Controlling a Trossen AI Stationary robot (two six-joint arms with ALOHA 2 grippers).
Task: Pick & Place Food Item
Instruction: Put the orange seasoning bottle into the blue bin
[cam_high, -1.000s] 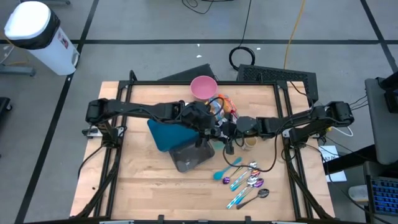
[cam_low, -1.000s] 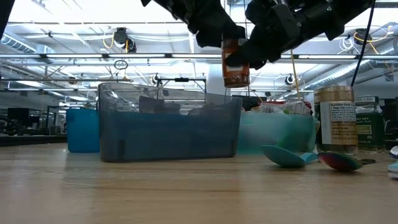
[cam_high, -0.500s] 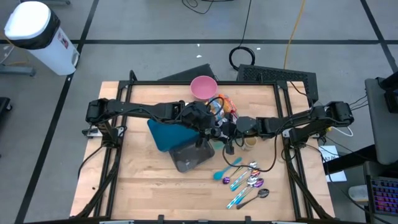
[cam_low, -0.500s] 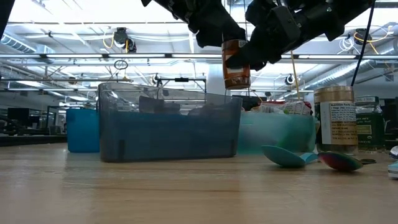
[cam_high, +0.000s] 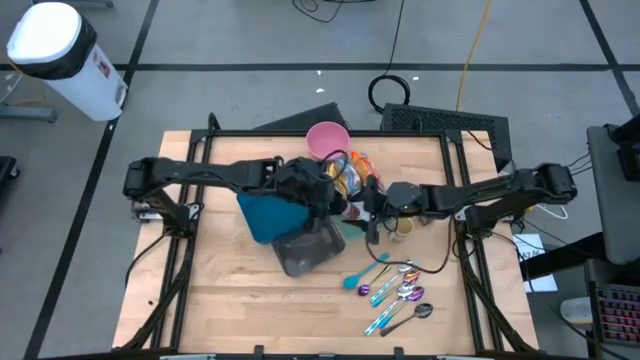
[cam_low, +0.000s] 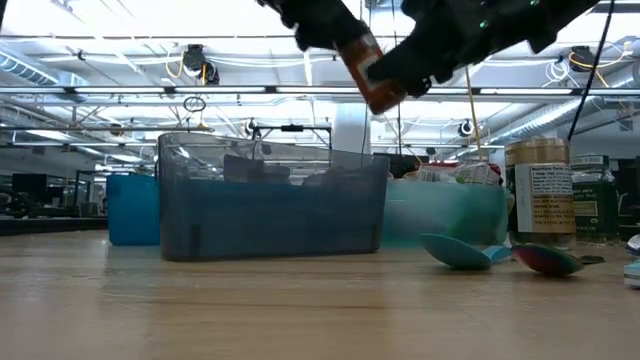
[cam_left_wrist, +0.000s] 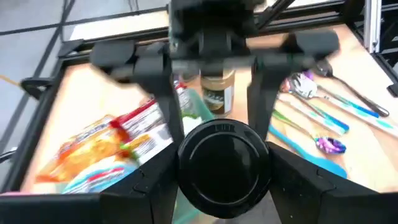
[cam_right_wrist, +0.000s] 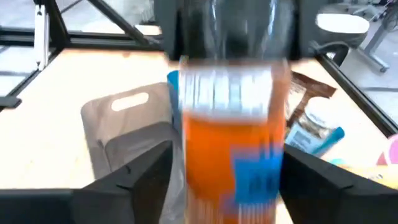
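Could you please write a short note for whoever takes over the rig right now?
Left gripper: jaws shut on the jar's black lid, up in the air at mid-table.
Right gripper: jaws on either side of the jar's body, apparently open and letting go.
Jar: orange label, tilted, off the table, above the right end of the grey bin.
Done: jar lifted and brought between both arms, apparently a handover to the left.
Left: clear the right gripper away, then set the jar down. A second jar stands on the table.
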